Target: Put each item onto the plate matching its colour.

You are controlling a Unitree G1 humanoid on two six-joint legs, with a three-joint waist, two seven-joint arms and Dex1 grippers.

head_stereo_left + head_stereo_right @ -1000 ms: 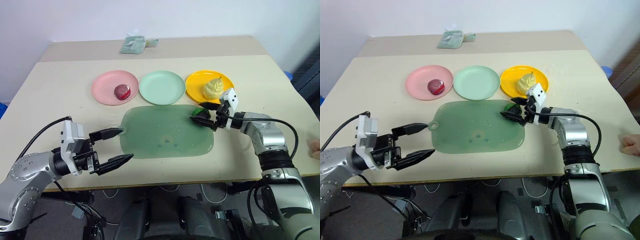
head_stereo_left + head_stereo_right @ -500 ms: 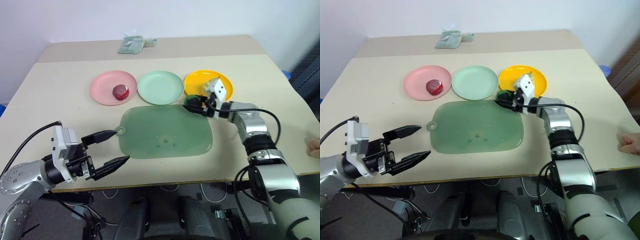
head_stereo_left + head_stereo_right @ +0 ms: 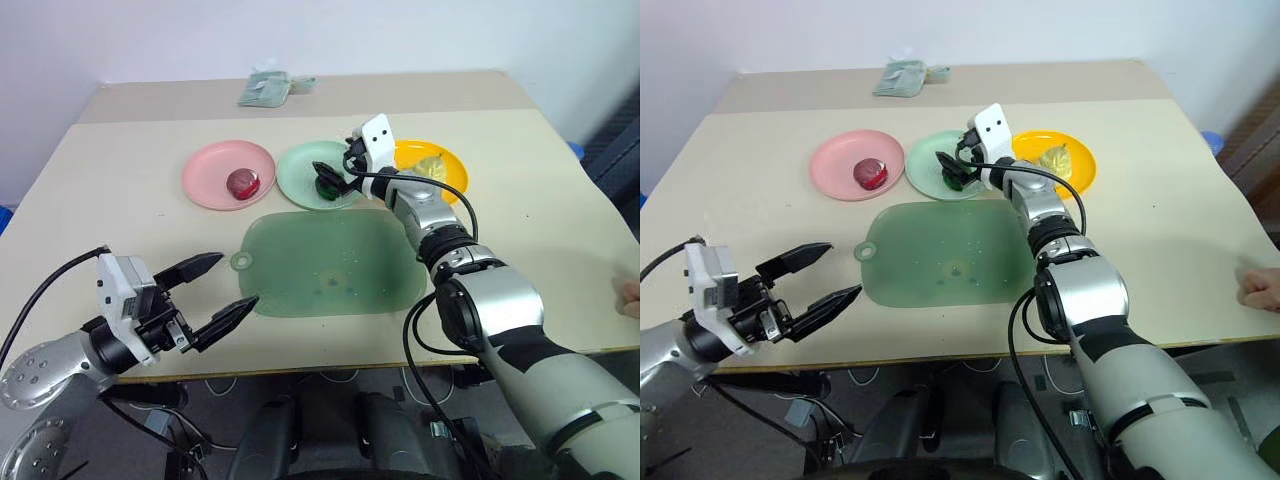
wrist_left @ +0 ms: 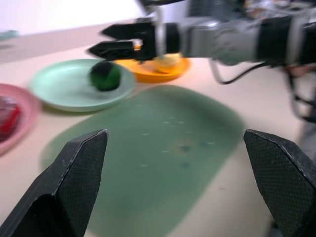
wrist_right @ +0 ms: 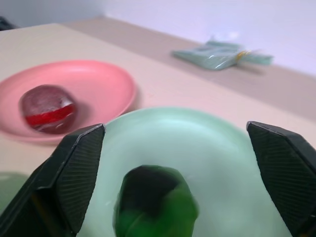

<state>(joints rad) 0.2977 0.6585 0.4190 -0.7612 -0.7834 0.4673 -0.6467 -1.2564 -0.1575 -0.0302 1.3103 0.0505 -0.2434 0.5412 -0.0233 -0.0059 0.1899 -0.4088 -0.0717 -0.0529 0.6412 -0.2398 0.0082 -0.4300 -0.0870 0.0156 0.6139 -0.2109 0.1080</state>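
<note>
Dark green lump [image 3: 328, 185]; mint green plate [image 3: 300, 170]; pink plate [image 3: 210, 180]; orange-yellow plate [image 3: 450, 172].

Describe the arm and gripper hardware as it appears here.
Both arms are silver-grey metal with black joint bands and loose black cables. The left gripper and right gripper each have two black, tapered, textured fingers. A white boxy module sits at each wrist; the right one shows two dark dots.

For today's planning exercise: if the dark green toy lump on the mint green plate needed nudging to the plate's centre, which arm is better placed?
The right. The right gripper, open, hovers at the dark green toy lump on the mint green round plastic plate; the left gripper hangs open over the table, left of the green mat.
</note>
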